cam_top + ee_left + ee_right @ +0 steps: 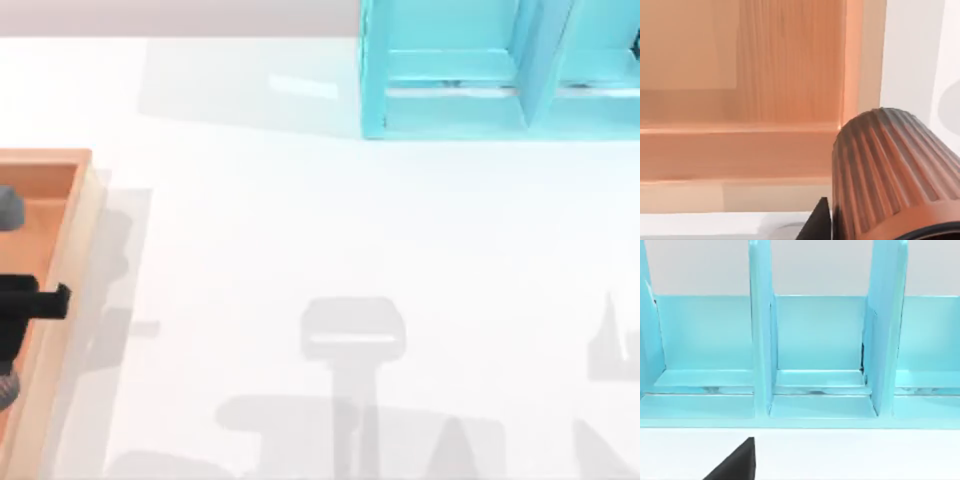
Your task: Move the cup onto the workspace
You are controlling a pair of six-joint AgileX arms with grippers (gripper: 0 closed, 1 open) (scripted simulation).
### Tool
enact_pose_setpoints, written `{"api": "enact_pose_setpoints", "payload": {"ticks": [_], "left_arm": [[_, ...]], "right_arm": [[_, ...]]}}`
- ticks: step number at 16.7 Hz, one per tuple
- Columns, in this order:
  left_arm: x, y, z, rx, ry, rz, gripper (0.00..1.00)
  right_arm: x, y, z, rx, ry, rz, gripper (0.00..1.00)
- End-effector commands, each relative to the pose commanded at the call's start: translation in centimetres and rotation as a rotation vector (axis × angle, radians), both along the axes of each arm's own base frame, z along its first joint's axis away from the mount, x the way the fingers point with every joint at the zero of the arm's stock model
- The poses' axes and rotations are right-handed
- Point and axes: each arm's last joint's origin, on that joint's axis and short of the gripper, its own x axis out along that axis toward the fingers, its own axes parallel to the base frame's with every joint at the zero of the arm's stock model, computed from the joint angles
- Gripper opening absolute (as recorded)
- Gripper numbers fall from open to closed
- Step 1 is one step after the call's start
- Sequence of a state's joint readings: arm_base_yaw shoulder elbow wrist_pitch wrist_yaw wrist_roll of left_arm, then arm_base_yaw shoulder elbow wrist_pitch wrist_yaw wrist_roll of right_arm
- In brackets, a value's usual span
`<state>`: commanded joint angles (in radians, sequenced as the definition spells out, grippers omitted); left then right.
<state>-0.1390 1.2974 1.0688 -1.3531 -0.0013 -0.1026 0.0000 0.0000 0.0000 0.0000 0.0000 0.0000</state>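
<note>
The cup (895,175), a reddish-brown ribbed tumbler with a dark inside, looms close in the left wrist view, tilted, with its dark rim nearest the camera. One dark finger (817,222) of the left end effector lies right against its ribbed side. The second finger is out of sight, so whether the end effector has closed on the cup cannot be told. Behind the cup lies the wooden tray (740,150), its raised rim and grained floor visible; the cup appears over the tray's corner, where the rim meets the white bench (912,60).

From above, the tray (75,215) sits at the bench's left edge, and the left arm (30,300) shows as a dark shape over it, reaching in from the left. The broad white workspace (300,230) spreads to the right of the tray, carrying only soft shadows.

At the far side of the bench, toward the right, stands the light-blue shelf unit (470,70). The right wrist view faces its open compartments (815,340), and a dark finger (737,462) of the right end effector points over the white surface in front of them; its opening cannot be told either.
</note>
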Motion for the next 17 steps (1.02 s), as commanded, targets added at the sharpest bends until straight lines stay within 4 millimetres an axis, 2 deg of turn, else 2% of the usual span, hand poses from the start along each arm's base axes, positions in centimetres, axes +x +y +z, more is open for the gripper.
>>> {"api": "enact_pose_setpoints", "payload": {"ticks": [3, 6, 9, 11, 14, 17], "left_arm": [[2.0, -1.8, 0.6, 0.006, 0.026, 0.001, 0.0], [5.4, -5.5, 1.6, 0.018, 0.047, 0.004, 0.0], [8.9, -11.2, 2.6, 0.021, 0.033, 0.009, 0.0], [10.5, -15.7, 2.9, 0.015, 0.013, 0.012, 0.0], [11.3, -22.3, 2.3, 0.003, -0.011, 0.017, 0.0], [10.6, -27.3, 1.0, 0.001, -0.015, 0.02, 0.0]], "right_arm": [[0.0, 0.0, 0.0, 0.0, 0.0, 0.0, 1.0], [0.0, 0.0, 0.0, 0.0, 0.0, 0.0, 1.0], [0.0, 0.0, 0.0, 0.0, 0.0, 0.0, 1.0], [0.0, 0.0, 0.0, 0.0, 0.0, 0.0, 1.0], [0.0, 0.0, 0.0, 0.0, 0.0, 0.0, 1.0], [0.0, 0.0, 0.0, 0.0, 0.0, 0.0, 1.0]]}}
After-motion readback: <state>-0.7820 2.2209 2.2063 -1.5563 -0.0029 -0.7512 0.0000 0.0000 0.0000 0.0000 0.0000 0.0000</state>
